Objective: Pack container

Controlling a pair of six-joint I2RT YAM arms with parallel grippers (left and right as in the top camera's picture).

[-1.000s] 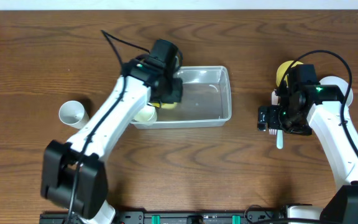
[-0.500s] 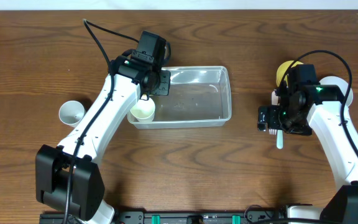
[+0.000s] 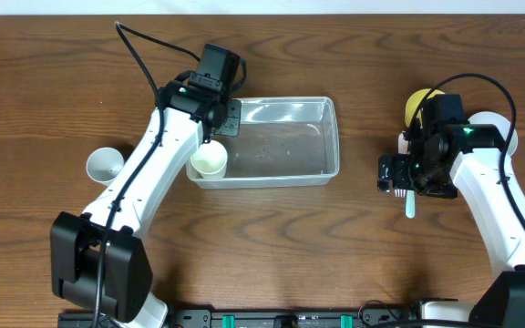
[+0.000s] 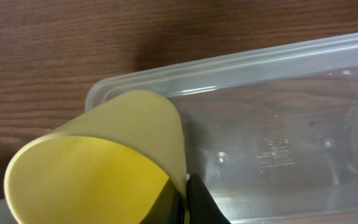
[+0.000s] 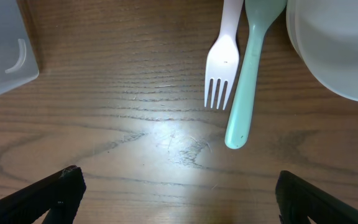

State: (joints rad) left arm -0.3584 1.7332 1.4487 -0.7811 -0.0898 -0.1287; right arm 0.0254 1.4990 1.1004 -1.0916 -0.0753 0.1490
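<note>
Left end effector [image 3: 223, 121]: I have it hanging over the left end of the container. My wrist camera catches both black fingertips [image 4: 196, 202] at the bottom edge, pressed together.
Yellow cup [image 4: 104, 143]: it fills the lower left of the left wrist view, tilted, with its mouth towards the lens. Its side seems to touch those fingers, though the picture cuts off just there. From overhead it is hidden under the left end effector.
Container [image 3: 290, 150]: the clear tub lies lengthwise on the worktop [image 3: 272, 246], rim up, a little left of the middle.
White cup [image 3: 106, 164]: it stands upright on the worktop, well left of the container and just beside my left arm.
Right end effector [image 5: 179, 180]: it is spread wide, with one black finger in each lower corner of its wrist view and only wood between them. It sits well right of the container.
Fork [image 5: 224, 62]: it is white and lies flat just ahead of the right end effector, tines pointing towards it.
Green handle [image 5: 248, 81]: it is pale green and lies just beside the fork on its right, reaching a little nearer to the end effector.
White bowl [image 5: 334, 50]: it is in the upper right of the right wrist view, next to the green handle.
Yellow bowl [image 3: 417, 100]: from overhead it lies beyond the right wrist, partly hidden by the arm.
</note>
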